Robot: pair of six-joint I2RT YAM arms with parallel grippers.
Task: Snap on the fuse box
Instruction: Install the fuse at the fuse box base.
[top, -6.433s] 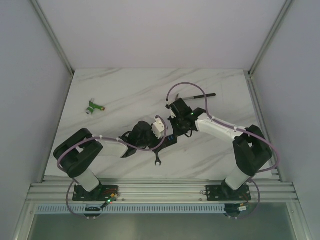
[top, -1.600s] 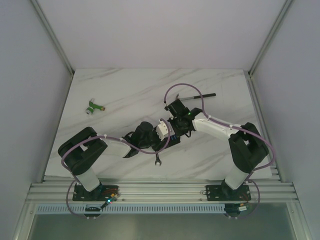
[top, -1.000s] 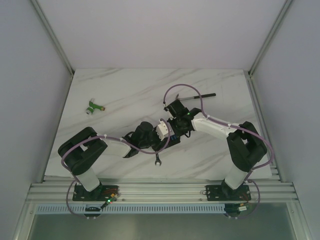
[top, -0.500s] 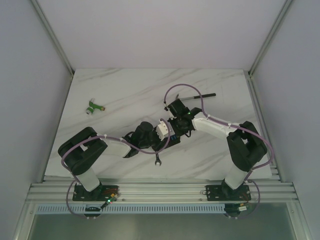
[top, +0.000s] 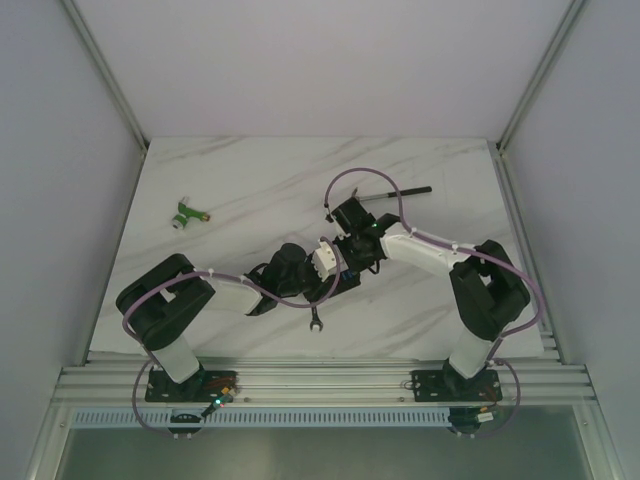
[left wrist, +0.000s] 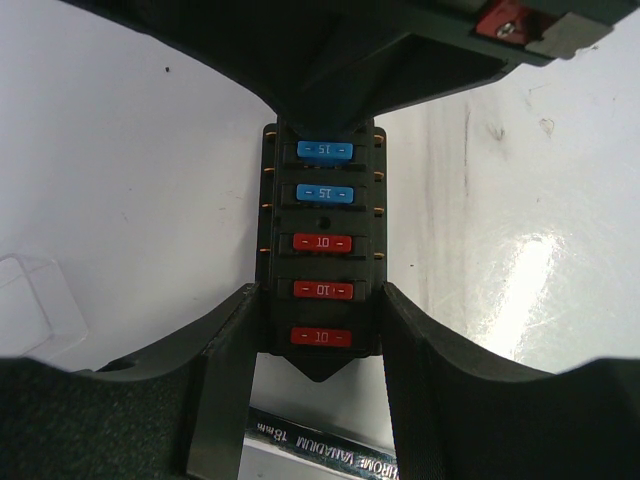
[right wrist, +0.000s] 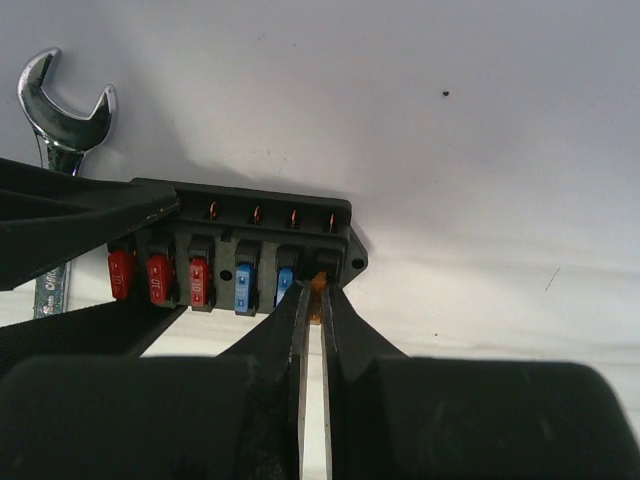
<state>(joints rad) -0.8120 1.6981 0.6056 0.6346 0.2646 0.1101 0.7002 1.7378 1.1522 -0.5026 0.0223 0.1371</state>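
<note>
The fuse box (left wrist: 320,250) lies on the marble table (top: 250,170) a little toward 5 o'clock from the table's middle, between the two wrists, with no cover on it. Its open top shows two blue fuses marked 15 and three red ones marked 10 in a row. The left gripper (left wrist: 322,300) clamps the box across its long sides at the red-fuse end, one finger flat against each side. The right gripper (right wrist: 315,292) stands at the opposite end, beside the blue fuses. Its fingers are almost pressed together and pinch a small orange piece (right wrist: 316,288) at the last slot; what the piece is cannot be told.

A chrome vanadium wrench (right wrist: 60,100) lies just past the box at 6 o'clock in the top view. The clear cover (left wrist: 30,300) rests flat on the table, apart from the box. A green-and-white connector (top: 187,213) sits well off at 10 o'clock, and a slim black tool (top: 400,191) at 1 o'clock.
</note>
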